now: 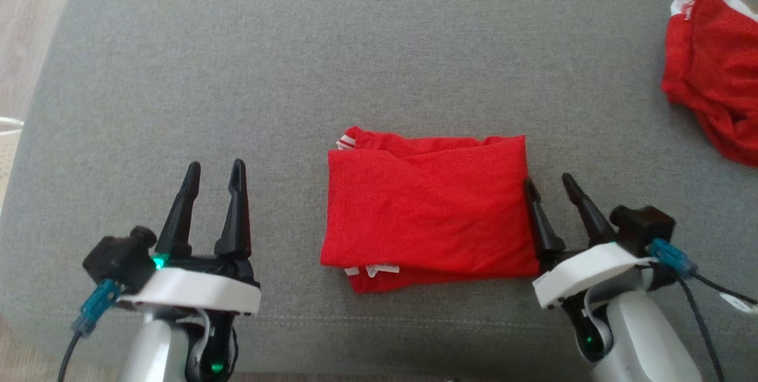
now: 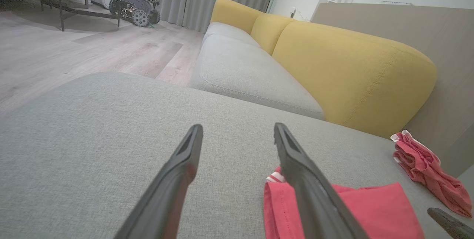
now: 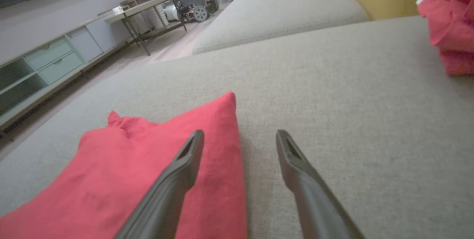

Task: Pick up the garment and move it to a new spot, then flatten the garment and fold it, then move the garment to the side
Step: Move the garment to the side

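A red garment (image 1: 426,210) with white trim lies folded into a rectangle in the middle of the grey cushion (image 1: 355,62). My right gripper (image 1: 549,182) stands open at the garment's right edge, its left finger over that edge, nothing between the fingers. In the right wrist view the garment (image 3: 140,172) lies under the left finger of the right gripper (image 3: 240,135). My left gripper (image 1: 216,169) is open over bare cushion, well to the left of the garment. In the left wrist view the garment (image 2: 370,209) shows behind the right finger of the left gripper (image 2: 238,129).
A second red garment (image 1: 713,68) lies crumpled at the cushion's far right, also in the wrist views (image 2: 426,172) (image 3: 450,27). A yellow sofa back (image 2: 351,68) rises behind the cushion. Wood floor (image 1: 29,15) lies past the cushion's left edge.
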Available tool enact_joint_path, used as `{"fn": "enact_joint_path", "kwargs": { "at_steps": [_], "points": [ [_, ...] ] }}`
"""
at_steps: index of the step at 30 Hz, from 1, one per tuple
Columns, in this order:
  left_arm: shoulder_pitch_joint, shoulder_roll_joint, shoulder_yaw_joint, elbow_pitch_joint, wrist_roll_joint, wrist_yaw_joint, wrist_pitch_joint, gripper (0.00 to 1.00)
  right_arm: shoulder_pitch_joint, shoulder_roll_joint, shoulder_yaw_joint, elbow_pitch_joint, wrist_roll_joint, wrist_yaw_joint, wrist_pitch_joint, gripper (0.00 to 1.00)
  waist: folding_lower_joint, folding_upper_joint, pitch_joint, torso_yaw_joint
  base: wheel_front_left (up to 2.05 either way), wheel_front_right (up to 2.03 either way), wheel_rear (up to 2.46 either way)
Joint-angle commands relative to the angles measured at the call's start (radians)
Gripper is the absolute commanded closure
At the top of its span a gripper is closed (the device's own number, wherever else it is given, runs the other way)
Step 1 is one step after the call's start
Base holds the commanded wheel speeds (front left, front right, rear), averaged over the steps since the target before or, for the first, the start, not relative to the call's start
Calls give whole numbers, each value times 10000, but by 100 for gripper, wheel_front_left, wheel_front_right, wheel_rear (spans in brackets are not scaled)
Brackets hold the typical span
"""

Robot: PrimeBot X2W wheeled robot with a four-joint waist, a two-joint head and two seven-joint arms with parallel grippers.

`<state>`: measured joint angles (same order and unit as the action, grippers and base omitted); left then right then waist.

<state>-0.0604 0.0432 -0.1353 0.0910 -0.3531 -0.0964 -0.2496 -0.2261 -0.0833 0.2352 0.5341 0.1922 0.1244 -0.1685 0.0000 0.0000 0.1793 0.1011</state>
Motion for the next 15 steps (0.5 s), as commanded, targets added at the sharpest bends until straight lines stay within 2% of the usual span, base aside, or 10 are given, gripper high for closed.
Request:
{"fn": "enact_joint_path", "kwargs": {
  "at_steps": [1,12,13,14,15],
  "points": [
    [-473,70,260,-301,49,51,-122,0,-326,-70,348,-100,206,63,137,0,0,0,61,52,0,0,0],
    [-598,70,241,-253,84,26,-122,0,-678,-324,1560,640,1540,63,916,0,0,0,234,247,0,0,0],
    [-605,70,243,-243,85,24,-122,0,-701,-328,1610,693,1711,63,935,20,0,0,235,255,0,0,0],
    [-614,70,250,-237,85,23,-122,0,-742,-353,1652,749,1844,63,947,100,0,0,231,260,0,0,0],
    [-622,70,260,-234,86,21,-122,0,-794,-419,1740,823,1884,63,973,100,0,0,223,263,0,0,0]
  ]
}}
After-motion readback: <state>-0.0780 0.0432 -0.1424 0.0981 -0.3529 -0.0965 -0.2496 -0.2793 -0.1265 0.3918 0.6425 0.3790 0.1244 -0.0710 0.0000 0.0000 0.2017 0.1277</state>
